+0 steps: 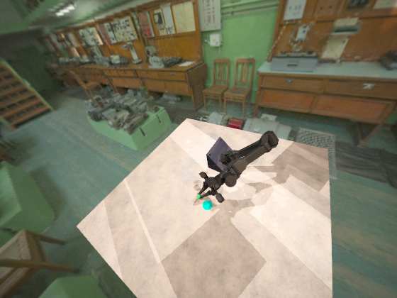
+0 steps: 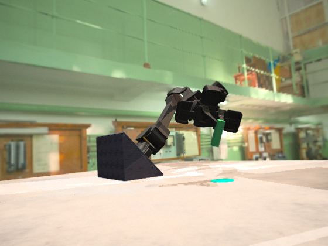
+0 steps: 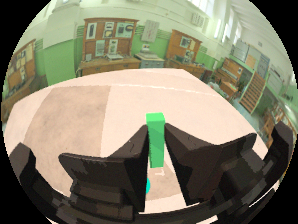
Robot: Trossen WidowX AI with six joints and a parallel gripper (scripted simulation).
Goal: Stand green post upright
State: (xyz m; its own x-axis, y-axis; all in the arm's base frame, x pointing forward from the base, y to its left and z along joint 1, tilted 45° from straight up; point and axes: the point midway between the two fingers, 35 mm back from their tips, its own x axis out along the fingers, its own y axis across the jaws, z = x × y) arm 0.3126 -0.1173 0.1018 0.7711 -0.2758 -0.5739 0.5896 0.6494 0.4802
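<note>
I have the green post [image 1: 198, 196] [image 2: 218, 133] [image 3: 156, 141] pinched in a nearly closed gripper [image 1: 200, 196] [image 2: 219, 119] [image 3: 154, 128], carried above the table [image 1: 213, 255] [image 2: 146, 211] [image 3: 65, 115] and close to upright. I judge this the carry-and-align step; next I should straighten it, centre it, then lower. The exterior view shows the height and slight lean; the top view shows it off to the left of the cyan circle [image 1: 207, 205] [image 2: 222, 180] [image 3: 148, 185].

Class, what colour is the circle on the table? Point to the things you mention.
The circle [image 1: 207, 205] [image 2: 222, 180] [image 3: 148, 185] is cyan, best seen in the exterior view.
</note>
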